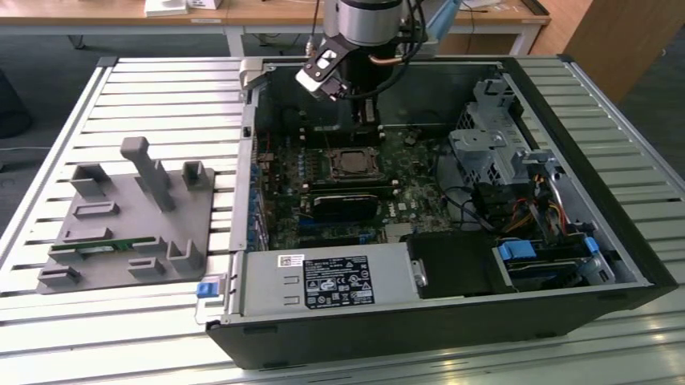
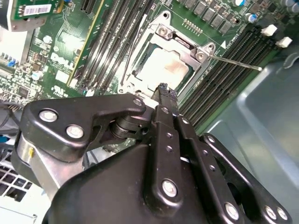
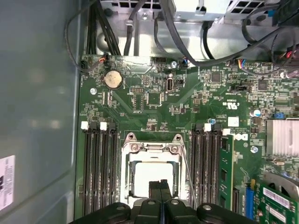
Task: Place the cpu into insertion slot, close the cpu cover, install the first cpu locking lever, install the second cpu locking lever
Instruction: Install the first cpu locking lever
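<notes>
The cpu [image 2: 161,70] lies with its dull silver top up inside the insertion slot [image 1: 351,164] on the green board. The cpu cover [image 2: 180,44] lies flat over it as a metal frame, and the chip [image 3: 140,179] shows through the window of the cover [image 3: 152,148]. A thin wire locking lever [image 2: 236,62] sticks out free from one corner of the socket, and the lever [image 3: 188,175] runs along the socket's side. My gripper [image 2: 163,87] hangs just above the socket's edge, its black fingers pressed together and holding nothing. In the other two views the gripper [image 3: 160,183] [image 1: 367,136] is over the same spot.
Rows of black memory slots [image 3: 100,168] flank the socket on both sides. The case holds a drive cage [image 1: 492,152], loose cables [image 1: 514,212] and a power supply [image 1: 321,281]. A grey fixture block [image 1: 128,216] sits on the slatted table at the exterior view's left.
</notes>
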Controlling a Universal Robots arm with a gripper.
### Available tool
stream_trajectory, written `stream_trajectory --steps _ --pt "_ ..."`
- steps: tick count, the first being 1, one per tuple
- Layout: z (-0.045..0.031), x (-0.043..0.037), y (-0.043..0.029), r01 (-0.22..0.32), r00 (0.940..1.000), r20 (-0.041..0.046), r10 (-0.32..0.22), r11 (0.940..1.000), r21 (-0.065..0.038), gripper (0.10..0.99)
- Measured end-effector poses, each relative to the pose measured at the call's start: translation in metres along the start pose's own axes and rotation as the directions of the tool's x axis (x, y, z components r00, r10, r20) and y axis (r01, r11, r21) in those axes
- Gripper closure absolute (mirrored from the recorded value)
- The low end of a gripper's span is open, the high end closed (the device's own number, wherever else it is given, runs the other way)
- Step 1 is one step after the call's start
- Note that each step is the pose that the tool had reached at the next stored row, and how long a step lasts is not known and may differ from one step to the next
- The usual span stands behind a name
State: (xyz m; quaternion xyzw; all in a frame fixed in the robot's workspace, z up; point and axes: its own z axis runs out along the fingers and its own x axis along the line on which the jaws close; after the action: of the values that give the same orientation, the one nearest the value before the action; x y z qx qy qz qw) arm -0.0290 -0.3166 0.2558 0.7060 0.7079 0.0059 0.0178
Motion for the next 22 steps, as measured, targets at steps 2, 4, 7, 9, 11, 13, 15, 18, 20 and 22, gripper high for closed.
stream_trajectory --steps 2,4,7,9,11,13,15,18,20,22 --pt "-0.0045 -0.0001 0.0001 0.000 1.0000 0.0001 0.000 1.0000 0.000 0.980" --pt "-0.0086 -0.0001 0.0003 0.000 1.0000 0.0000 0.000 1.0000 0.000 0.980" --pt "-0.0147 -0.0003 0.0005 0.000 1.0000 0.0000 0.000 1.0000 0.000 0.980" --pt "-0.0189 -0.0003 0.0006 0.000 1.0000 0.0001 0.000 1.0000 0.000 0.980" --pt "-0.0229 -0.0004 0.0008 0.000 1.0000 0.0000 0.000 1.0000 0.000 0.980" --pt "-0.0270 -0.0004 0.0009 0.000 1.0000 0.0000 0.000 1.0000 0.000 0.980" --pt "-0.0308 -0.0004 0.0010 0.000 1.0000 0.0001 0.000 1.0000 0.000 0.980" --pt "-0.0341 -0.0005 0.0011 0.000 1.0000 0.0002 0.000 1.0000 0.000 0.980" --pt "-0.0341 -0.0004 0.0012 0.009 1.0000 -0.0005 -0.009 1.0000 0.000 0.980" --pt "-0.0342 -0.0004 0.0011 0.044 0.9990 -0.0013 -0.044 0.9990 -0.001 0.980"
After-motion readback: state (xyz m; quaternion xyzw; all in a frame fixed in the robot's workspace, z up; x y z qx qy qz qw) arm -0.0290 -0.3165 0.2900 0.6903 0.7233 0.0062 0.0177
